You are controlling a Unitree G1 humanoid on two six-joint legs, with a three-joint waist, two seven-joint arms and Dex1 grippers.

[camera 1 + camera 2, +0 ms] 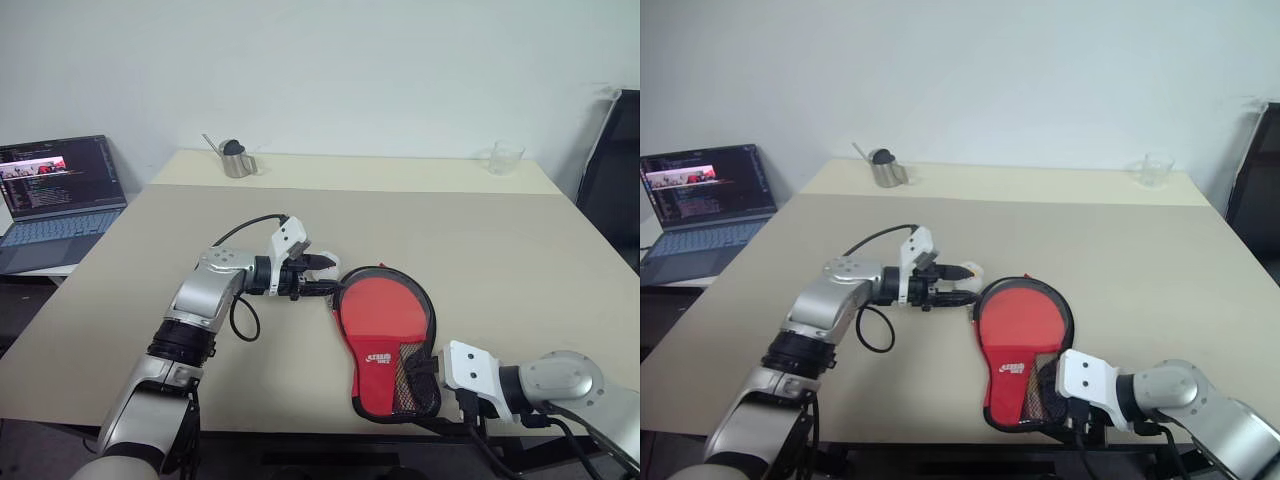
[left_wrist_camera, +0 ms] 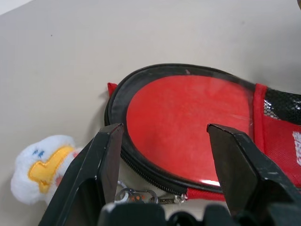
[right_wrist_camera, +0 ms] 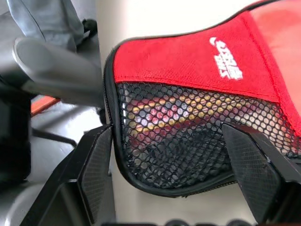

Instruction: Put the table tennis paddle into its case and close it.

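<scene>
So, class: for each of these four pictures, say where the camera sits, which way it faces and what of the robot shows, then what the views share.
Left eye: on the head, facing forward and down over the table; both arms show.
Right eye: beside it, same scene.
Left wrist: looks along the open left gripper at the case's round end and zip pull.
Right wrist: looks along the open right gripper at the case's mesh pocket.
Shared: all four show the red case.

1. The case (image 1: 385, 335) lies on the worktop (image 1: 480, 250) at its near edge.
2. The left end effector (image 1: 322, 277) sits just left of the case's far end.
3. The right end effector (image 3: 169, 174) straddles its near end.
4. A laptop (image 1: 55, 200) stands far left, beside the worktop.
</scene>
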